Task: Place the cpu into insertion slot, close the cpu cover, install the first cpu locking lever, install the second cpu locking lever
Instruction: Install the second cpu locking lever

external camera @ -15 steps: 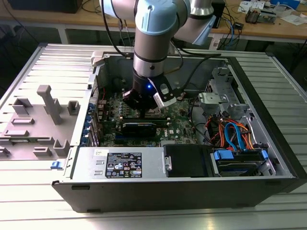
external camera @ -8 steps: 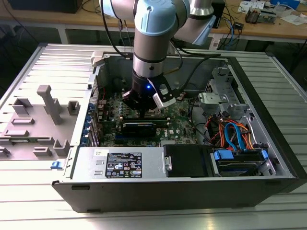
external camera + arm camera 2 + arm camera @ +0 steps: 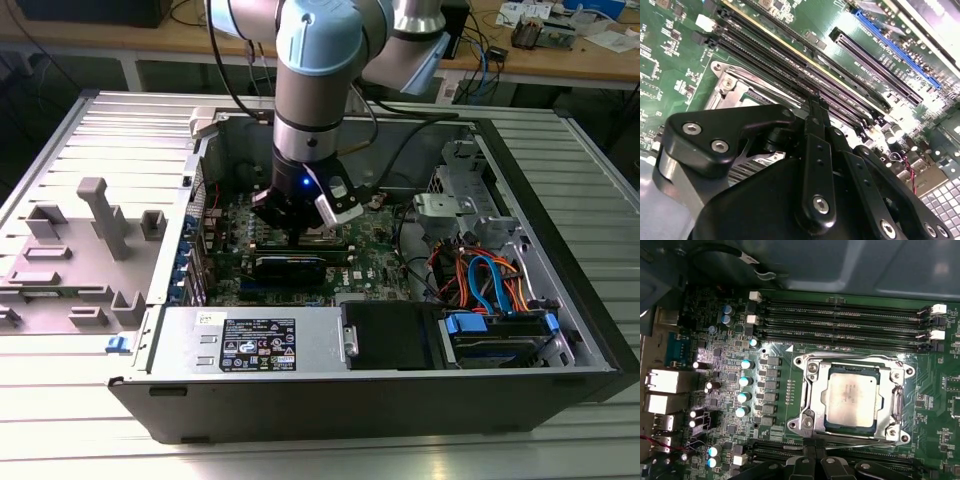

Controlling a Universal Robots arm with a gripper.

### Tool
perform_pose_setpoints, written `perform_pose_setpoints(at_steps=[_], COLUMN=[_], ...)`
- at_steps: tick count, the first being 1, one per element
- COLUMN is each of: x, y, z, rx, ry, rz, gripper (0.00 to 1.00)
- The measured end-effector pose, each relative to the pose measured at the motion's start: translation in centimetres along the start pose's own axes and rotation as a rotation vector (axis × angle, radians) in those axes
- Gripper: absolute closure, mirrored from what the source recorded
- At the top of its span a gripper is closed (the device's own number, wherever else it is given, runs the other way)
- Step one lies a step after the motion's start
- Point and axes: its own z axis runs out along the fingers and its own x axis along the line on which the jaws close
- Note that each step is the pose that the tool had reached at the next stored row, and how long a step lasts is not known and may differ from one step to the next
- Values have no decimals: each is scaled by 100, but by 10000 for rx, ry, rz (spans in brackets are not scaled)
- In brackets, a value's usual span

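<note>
Ribbed metal bench [image 3: 330, 455] carries an open computer case [image 3: 560, 300] lying on its side, with a grey plastic fixture tray [image 3: 80, 260] on the bench towards the exterior view's left. Behind it stands a wooden worktable with cables and small parts.

Inside the case the green motherboard [image 3: 715, 405] lies flat. The arm reaches down from above, and its end effector [image 3: 300, 215] hangs low over the middle of the board, just above a long black card [image 3: 290, 268].

In the first wrist view the cpu [image 3: 851, 397] sits squarely in the insertion slot [image 3: 826, 371], its silver-grey top showing through the cut-out of the cpu cover [image 3: 895, 400], which lies down flat around the chip. A thin wire locking lever [image 3: 850, 444] runs along the edge of the socket nearest the end effector. The long black memory slots [image 3: 840, 320] lie just beyond the socket's far edge.

The end effector's black fingertips [image 3: 815, 460] lie close together, almost touching, just beside the socket edge where the lever runs. Whether they pinch the lever I cannot tell. In the second wrist view the fingers [image 3: 815, 125] narrow to a closed-looking tip above the socket frame.
</note>
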Motion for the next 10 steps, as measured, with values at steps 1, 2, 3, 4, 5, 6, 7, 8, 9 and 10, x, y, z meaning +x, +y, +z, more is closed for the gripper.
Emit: perform_pose_setpoints(at_steps=[1, 2, 3, 4, 5, 6, 7, 8, 9, 10], x=[10, 23, 28, 33, 44, 56, 69, 76, 80, 89], y=[1, 3, 3, 2, 4, 5, 6, 5, 4, 4], z=[2, 5, 5, 5, 7, 7, 9, 9, 10, 11], rx=[-1, -1, -1, -14, -58, -90, -113, -117, -117, -118], ry=[0, 1, 2, 2, -4, -7, -10, -11, -11, -12], rz=[0, -1, 0, -1, -4, -6, -8, -8, -8, -8], gripper=[89, 89, 89, 89, 89, 89, 89, 89, 89, 89])
